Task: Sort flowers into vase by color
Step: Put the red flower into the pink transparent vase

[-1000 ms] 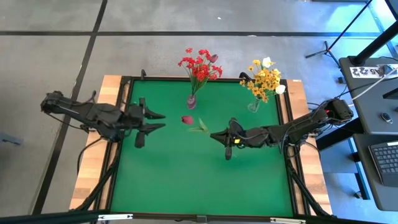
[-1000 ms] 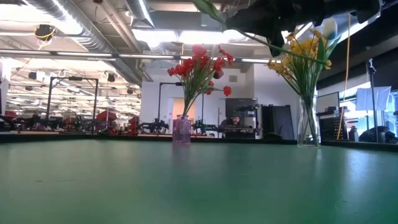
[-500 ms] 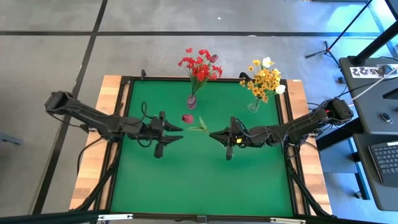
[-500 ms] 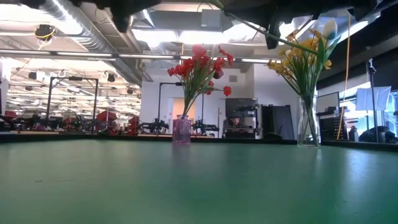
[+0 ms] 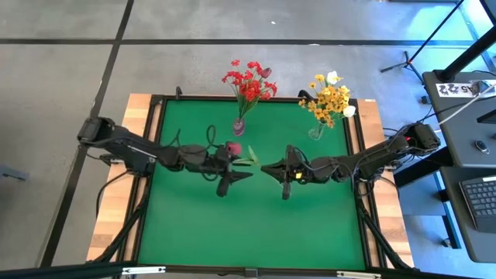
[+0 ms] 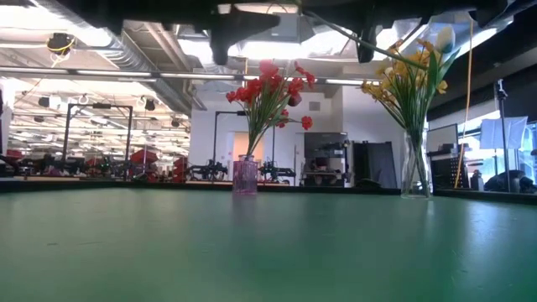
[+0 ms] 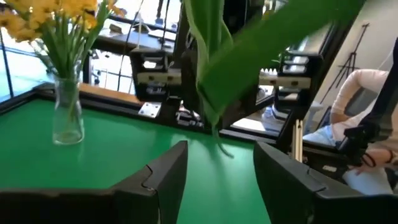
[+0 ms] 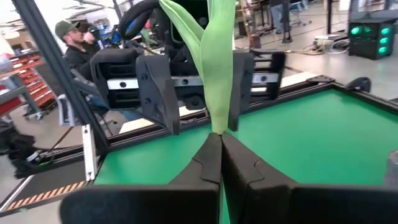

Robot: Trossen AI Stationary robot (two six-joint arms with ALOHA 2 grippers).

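A single flower hangs level above the green table point(image 5: 201, 232): dark red bud point(image 5: 233, 147), green leaf point(image 5: 248, 159), stem running toward the table's right. My right gripper point(image 5: 263, 167) is shut on it. My left gripper point(image 5: 242, 163) faces it from the left, open, its fingers point(image 7: 168, 171) on either side of the leaf point(image 7: 211, 62) without touching it. At the far edge, red flowers stand in a purple vase point(image 5: 239, 126) and yellow ones in a clear vase point(image 5: 316, 132). My right gripper pinches the flower's green stem at its lower end point(image 8: 217, 124), where the leaf begins, between its two fingertips. The fingers lie level, coming from the table's right, in line with the stem. The flower sticks out level toward the left, clear of the table.
The two vases point(image 6: 245, 178) point(image 6: 415, 168) stand at the table's far edge with the blossoms spreading above them. The green mat's near half lies bare. People sit beyond the table's sides point(image 8: 74, 37) point(image 7: 367, 118). A desk with a keyboard point(image 5: 480, 194) stands to the right.
My left gripper has gone toward the table's right and down, up to the held flower, and its fingers now stand wider apart around the leaf. My right gripper and the flower have kept their place.
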